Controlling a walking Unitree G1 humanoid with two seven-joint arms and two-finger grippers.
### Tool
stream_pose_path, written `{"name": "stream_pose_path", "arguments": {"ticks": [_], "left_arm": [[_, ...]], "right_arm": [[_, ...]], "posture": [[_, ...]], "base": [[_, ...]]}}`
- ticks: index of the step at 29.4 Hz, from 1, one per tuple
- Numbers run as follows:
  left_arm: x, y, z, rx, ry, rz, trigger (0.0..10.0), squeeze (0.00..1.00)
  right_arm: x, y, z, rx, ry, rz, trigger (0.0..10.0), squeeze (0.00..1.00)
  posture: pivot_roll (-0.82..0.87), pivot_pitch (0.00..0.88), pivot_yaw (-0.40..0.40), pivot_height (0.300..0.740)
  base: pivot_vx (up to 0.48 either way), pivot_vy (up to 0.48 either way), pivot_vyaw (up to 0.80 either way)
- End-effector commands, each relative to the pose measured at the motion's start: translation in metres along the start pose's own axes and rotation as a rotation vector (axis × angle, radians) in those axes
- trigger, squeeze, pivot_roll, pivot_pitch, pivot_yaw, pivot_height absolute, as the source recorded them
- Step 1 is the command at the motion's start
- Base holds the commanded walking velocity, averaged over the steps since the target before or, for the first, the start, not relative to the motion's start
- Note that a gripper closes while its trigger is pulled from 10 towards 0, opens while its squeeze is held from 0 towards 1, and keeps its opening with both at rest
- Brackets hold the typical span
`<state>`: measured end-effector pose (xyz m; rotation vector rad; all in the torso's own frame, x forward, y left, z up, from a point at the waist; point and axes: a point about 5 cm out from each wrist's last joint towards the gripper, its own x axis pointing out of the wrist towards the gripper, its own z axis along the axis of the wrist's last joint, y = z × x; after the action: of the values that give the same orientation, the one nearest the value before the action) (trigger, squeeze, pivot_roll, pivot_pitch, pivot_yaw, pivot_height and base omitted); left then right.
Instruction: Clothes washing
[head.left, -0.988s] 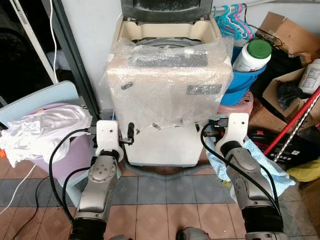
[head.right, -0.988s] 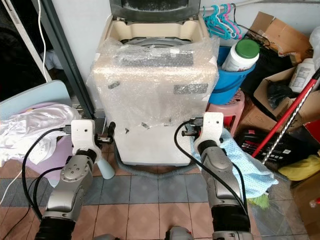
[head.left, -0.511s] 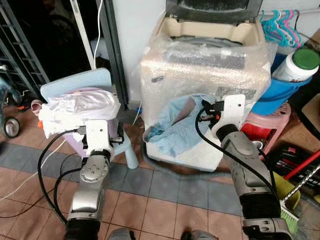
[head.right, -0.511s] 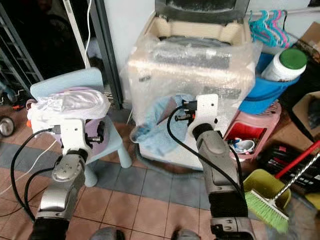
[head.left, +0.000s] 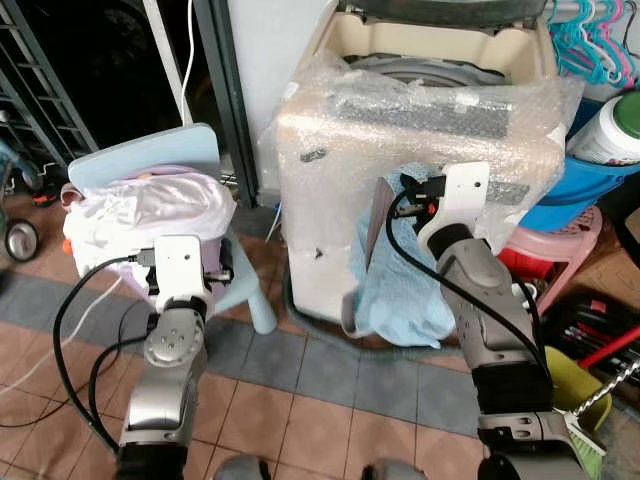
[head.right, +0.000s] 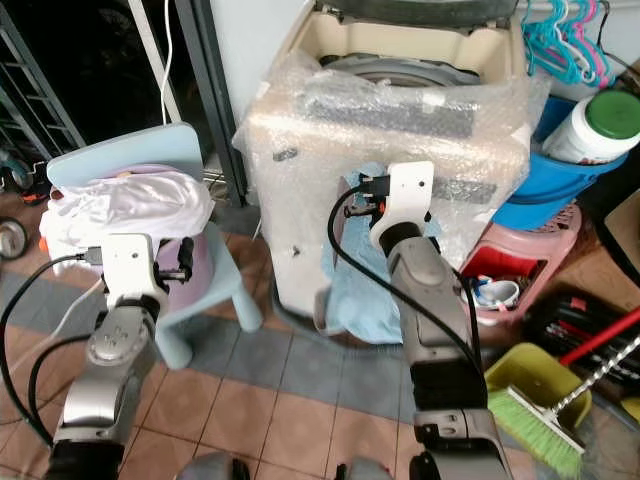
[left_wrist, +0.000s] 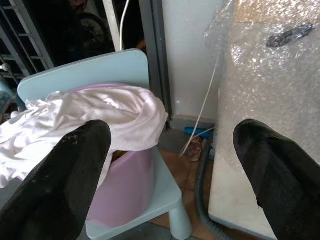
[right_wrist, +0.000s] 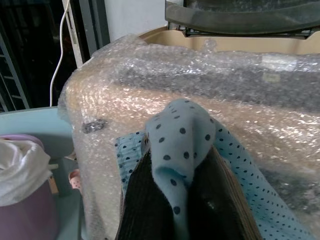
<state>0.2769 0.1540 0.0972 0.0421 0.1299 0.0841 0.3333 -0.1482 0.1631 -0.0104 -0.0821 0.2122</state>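
Nearest, the left hand (left_wrist: 165, 165) hovers spread and empty, facing the lavender laundry basket (head.left: 205, 262) heaped with white clothes (head.left: 150, 205) on a pale blue child's chair (head.left: 150, 152). Beyond, the right hand (right_wrist: 182, 200) pinches a blue polka-dot garment (head.left: 400, 285), which hangs against the front of the bubble-wrapped washing machine (head.left: 420, 125). Farther back, the tub seems open. The dangling cloth could snag on the wrap or slip free during lifting.

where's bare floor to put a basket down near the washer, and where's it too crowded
Bare tiled floor lies in front of the washing machine, between the robot's two arms. It is crowded to the right: pink stool, boxes and broom. On the left, the blue chair holds a purple basin heaped with white laundry.
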Motion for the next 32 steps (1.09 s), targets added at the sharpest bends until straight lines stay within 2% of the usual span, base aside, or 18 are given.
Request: {"name": "stream_pose_path", "arguments": {"ticks": [1,7,8,12,16,17,18,19,20,21,23,24,26,27,30,32], "left_arm": [[-0.001,-0.005,-0.003,0.003,0.009,-0.024,10.0,0.0],[0.004,-0.012,-0.003,-0.011,0.013,-0.04,10.0,0.0],[0.006,-0.014,-0.002,-0.02,0.013,-0.048,10.0,0.0],[0.007,-0.018,-0.001,-0.031,0.02,-0.055,10.0,0.0],[0.009,-0.018,-0.001,-0.025,0.015,-0.06,10.0,0.0],[0.009,-0.018,-0.001,-0.022,0.014,-0.062,10.0,0.0],[0.009,-0.018,-0.001,-0.022,0.014,-0.062,10.0,0.0],[0.01,-0.019,-0.001,-0.02,0.013,-0.064,10.0,0.0],[0.011,-0.019,-0.001,-0.022,0.013,-0.065,10.0,0.0],[0.011,-0.019,-0.001,-0.022,0.013,-0.065,10.0,0.0],[0.011,-0.02,-0.001,-0.023,0.012,-0.067,10.0,0.0],[0.011,-0.02,-0.001,-0.023,0.012,-0.068,10.0,0.0],[0.011,-0.021,-0.001,-0.022,0.013,-0.068,10.0,0.0],[0.011,-0.023,-0.001,-0.023,0.017,-0.065,10.0,0.0],[0.011,-0.025,-0.001,-0.022,0.018,-0.064,10.0,0.0],[0.01,-0.025,-0.002,-0.023,0.022,-0.062,10.0,0.0]], "right_arm": [[0.0,-0.004,0.005,-0.044,-0.026,0.0,10.0,0.0],[0.007,-0.007,0.016,-0.122,-0.076,0.043,10.0,0.0],[0.011,-0.005,0.025,-0.164,-0.102,0.094,10.0,0.0],[0.017,0.0,0.038,-0.218,-0.138,0.186,10.0,0.0],[0.029,0.003,0.067,-0.246,-0.203,0.295,10.0,0.0],[0.038,0.001,0.087,-0.237,-0.245,0.327,10.0,0.0],[0.038,0.001,0.087,-0.237,-0.245,0.327,10.0,0.0],[0.047,-0.004,0.109,-0.23,-0.291,0.339,10.0,0.0],[0.054,-0.01,0.131,-0.244,-0.345,0.327,10.0,0.0],[0.054,-0.01,0.131,-0.244,-0.345,0.327,10.0,0.0],[0.063,-0.027,0.179,-0.237,-0.47,0.213,10.0,0.0],[0.064,-0.036,0.2,-0.23,-0.532,0.135,10.0,0.0],[0.061,-0.048,0.229,-0.208,-0.621,0.032,10.0,0.0],[0.055,-0.058,0.254,-0.169,-0.706,-0.036,10.0,0.0],[0.05,-0.067,0.27,-0.144,-0.76,-0.083,10.0,0.0],[0.053,-0.069,0.262,-0.126,-0.731,-0.077,10.0,0.0]], "posture": [[-0.04,0.0,0.015,0.74],[-0.04,0.0,0.023,0.74],[-0.04,0.0,0.026,0.74],[-0.04,0.0,0.028,0.74],[-0.04,0.0,0.031,0.74],[-0.04,0.0,0.032,0.74],[-0.04,0.0,0.032,0.74],[-0.04,0.0,0.032,0.74],[-0.04,0.0,0.033,0.74],[-0.04,0.0,0.033,0.74],[-0.04,0.0,0.033,0.74],[-0.04,0.0,0.032,0.74],[-0.04,0.0,0.027,0.74],[-0.03,0.0,0.022,0.74],[-0.03,0.0,0.017,0.74],[-0.03,0.0,0.016,0.74]], "base": [[0.458,0.0,0.0],[0.458,0.0,0.0],[0.454,0.0,0.0],[0.442,0.0,0.0],[0.375,0.299,0.0],[0.375,0.3,0.0],[0.375,0.3,0.0],[0.375,0.3,0.0],[0.375,0.3,0.0],[0.375,0.3,0.0],[0.375,0.298,0.0],[0.368,0.307,0.0],[0.341,0.304,0.0],[0.0,0.0,0.0],[0.0,0.0,0.0],[0.0,0.0,0.0]]}}
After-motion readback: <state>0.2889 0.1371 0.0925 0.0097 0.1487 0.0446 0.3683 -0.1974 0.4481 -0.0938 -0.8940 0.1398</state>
